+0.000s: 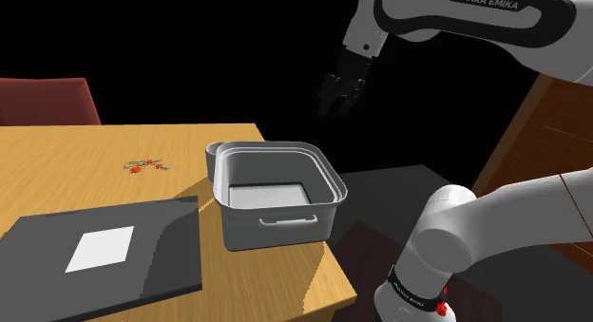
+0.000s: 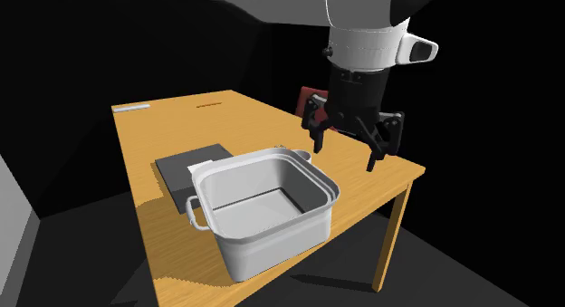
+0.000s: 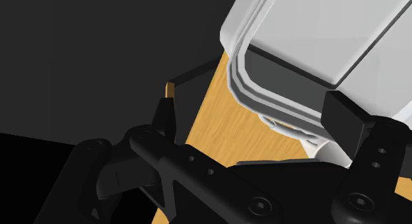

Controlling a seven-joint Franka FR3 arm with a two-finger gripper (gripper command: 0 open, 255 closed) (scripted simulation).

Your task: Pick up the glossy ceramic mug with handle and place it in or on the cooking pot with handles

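The mug [image 1: 216,157] is small and grey. It sits on the wooden table [image 1: 86,144], pushed right up against a back corner of the big grey pot [image 1: 276,227]. The pot's wall hides most of the mug, so little more than its top peeks out.

The pot has a loop handle on its side and nothing inside. Its top is wide open, so the mug should fit in easily.

The claw [image 2: 344,158] hangs in the air out past the table's edge, still well away from the mug. Its two fingers are apart and hold nothing. That is probably so they can slide down around the mug. The pot is so close that a finger may bump it.

Farther off lie a dark flat mat [image 1: 143,244] with a white square, some tiny red bits [image 1: 144,165], and a red chair [image 1: 47,100].
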